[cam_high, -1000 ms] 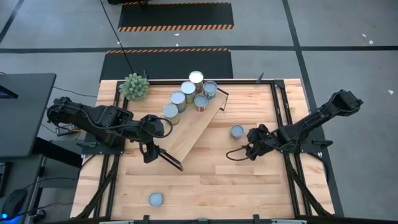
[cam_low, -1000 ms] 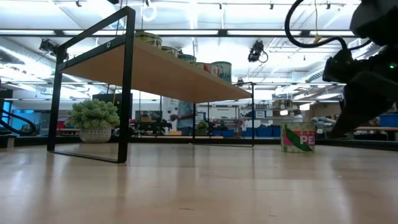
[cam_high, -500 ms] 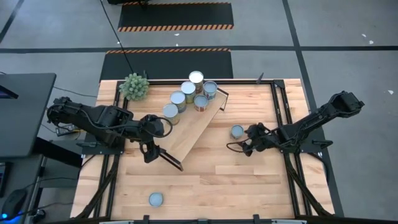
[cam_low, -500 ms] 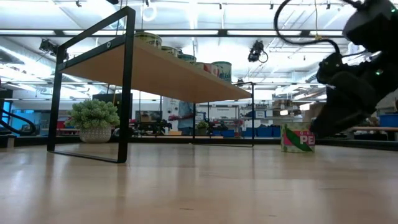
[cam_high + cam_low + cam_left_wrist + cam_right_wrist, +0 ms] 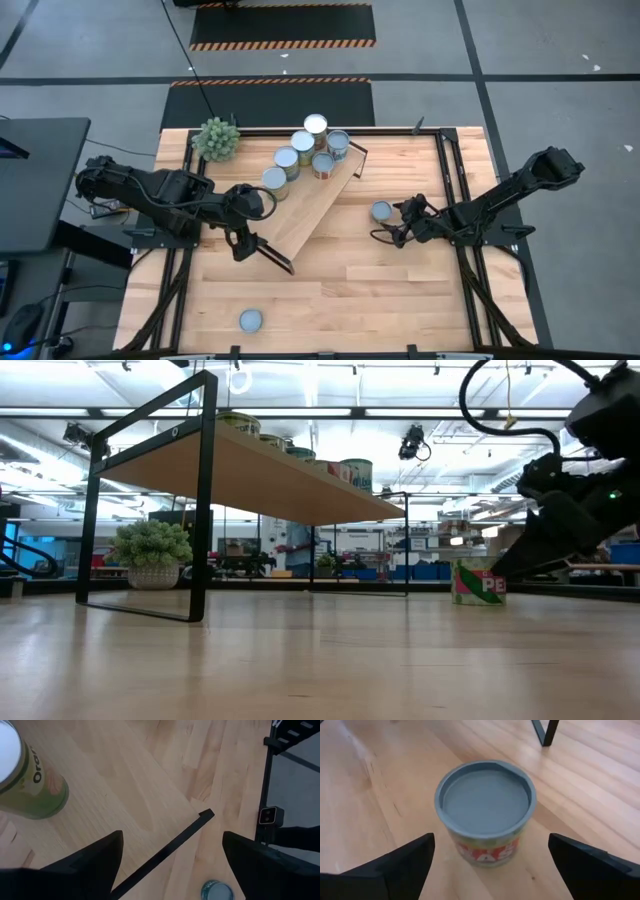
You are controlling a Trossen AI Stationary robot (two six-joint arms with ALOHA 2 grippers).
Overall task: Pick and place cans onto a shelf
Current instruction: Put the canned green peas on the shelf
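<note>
High view: right gripper (image 5: 393, 228) with fingers spread wide beside one can (image 5: 381, 211), not touching it. Five cans (image 5: 303, 150) stand on the shelf (image 5: 310, 210); one more (image 5: 250, 320) on the surface (near edge). Left wrist view: left gripper (image 5: 170, 865) fingers spread, empty.

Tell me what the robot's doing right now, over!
Right gripper open, lined up on the loose can, not gripping yet. Left gripper open, hovering over the shelf. Nothing blocking the can.
</note>
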